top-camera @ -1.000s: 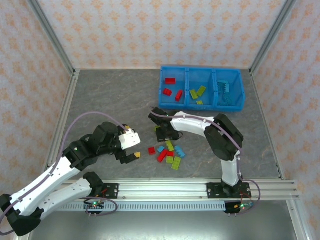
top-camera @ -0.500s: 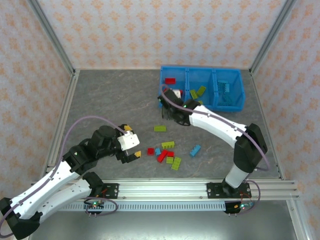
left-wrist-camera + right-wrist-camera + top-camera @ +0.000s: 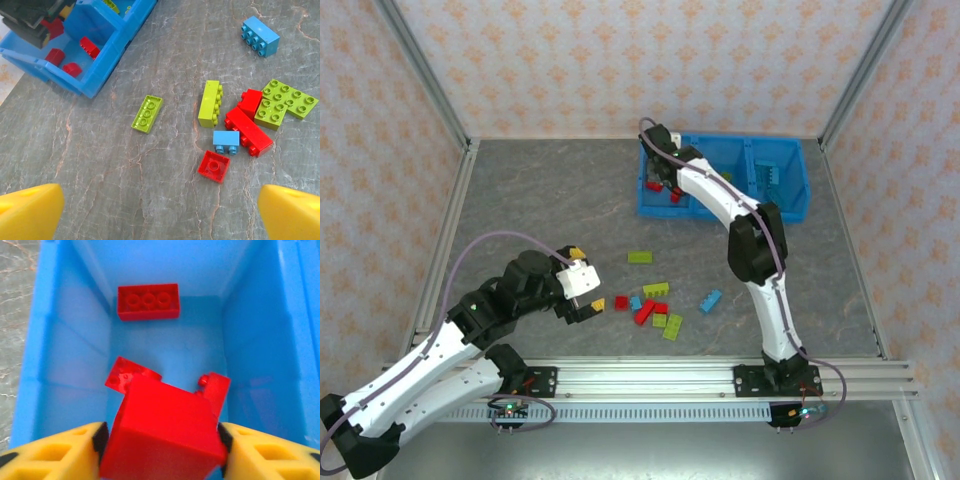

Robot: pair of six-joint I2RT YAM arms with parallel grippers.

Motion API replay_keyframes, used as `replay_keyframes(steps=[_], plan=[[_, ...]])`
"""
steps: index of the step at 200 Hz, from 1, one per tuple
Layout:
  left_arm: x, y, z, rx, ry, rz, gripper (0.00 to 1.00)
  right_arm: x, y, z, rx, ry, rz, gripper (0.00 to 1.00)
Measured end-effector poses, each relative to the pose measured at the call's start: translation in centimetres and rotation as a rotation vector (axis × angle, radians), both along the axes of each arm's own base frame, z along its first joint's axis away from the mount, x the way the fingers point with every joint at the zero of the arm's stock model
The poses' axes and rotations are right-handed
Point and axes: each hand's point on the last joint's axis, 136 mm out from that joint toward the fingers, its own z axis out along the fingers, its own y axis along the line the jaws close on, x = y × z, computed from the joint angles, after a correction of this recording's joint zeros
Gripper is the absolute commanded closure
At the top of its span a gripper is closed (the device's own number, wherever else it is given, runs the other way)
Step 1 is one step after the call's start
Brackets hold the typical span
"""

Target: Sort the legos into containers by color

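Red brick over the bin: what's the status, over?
Left claw open, empty. Right claw over bin's left compartment, red brick between its fingers, grip unclear. Nothing in the way.

Lighting is bright, even and diffuse from overhead. Arms throw soft, short shadows on the desk [image 3: 520,200], no hard glare. Mild sheen on the bin [image 3: 50,365] walls. Left wrist view: legos [image 3: 248,129] sharp, left tool [image 3: 160,215] fingertips [image 3: 30,212] soft at the bottom corners. Right wrist view: red brick [image 3: 162,435] close to the lens, slightly soft.

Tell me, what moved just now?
The right tool carried a red brick from the pile to above the bin's left compartment, where other reds lie. A blue brick slid out of the pile. The left tool stayed open nearby.
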Motion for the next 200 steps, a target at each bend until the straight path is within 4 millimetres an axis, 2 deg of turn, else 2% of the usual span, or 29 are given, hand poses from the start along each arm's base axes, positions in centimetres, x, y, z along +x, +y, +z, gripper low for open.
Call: replay_keyframes(steps=[27,46,63,79,91,104,126,152,175,200], plan=[[0.1,-0.1,-0.2,0.003,0.008,0.002,0.00,-0.6,-0.4,1.7,-0.005,-0.002,0.000,0.35],[0.1,-0.1,-0.3,0.005,0.011,0.002,0.00,-2.3,-1.3,3.2,-0.001,0.002,0.001,0.35],[0.1,-0.1,-0.4,0.007,0.013,0.001,0.00,-5.4,-2.5,4.6,0.010,0.017,0.005,0.35],[0.1,-0.2,-0.4,0.007,0.017,-0.001,0.00,-9.3,-3.2,5.9,0.051,0.025,0.010,0.33],[0.1,-0.2,-0.4,0.006,0.018,-0.006,0.00,-12.4,-2.9,6.5,0.099,0.035,0.022,0.29],[0.0,-0.3,-0.4,0.005,0.018,-0.013,0.00,-15.3,-2.0,6.5,0.151,0.049,0.037,0.19],[-0.3,-0.5,-0.5,0.001,0.012,-0.033,0.00,-19.4,0.6,4.1,0.201,0.124,0.065,0.00],[-0.6,-0.3,-1.0,0.010,0.006,-0.048,0.00,-22.4,3.6,-0.6,0.167,0.229,0.130,0.01],[-0.6,-0.3,-1.3,0.015,0.007,-0.050,0.00,-22.5,4.9,-4.4,0.120,0.303,0.143,0.01],[-0.6,-0.3,-1.3,0.015,0.007,-0.050,0.00,-21.3,6.1,-8.0,0.071,0.358,0.141,0.01]])
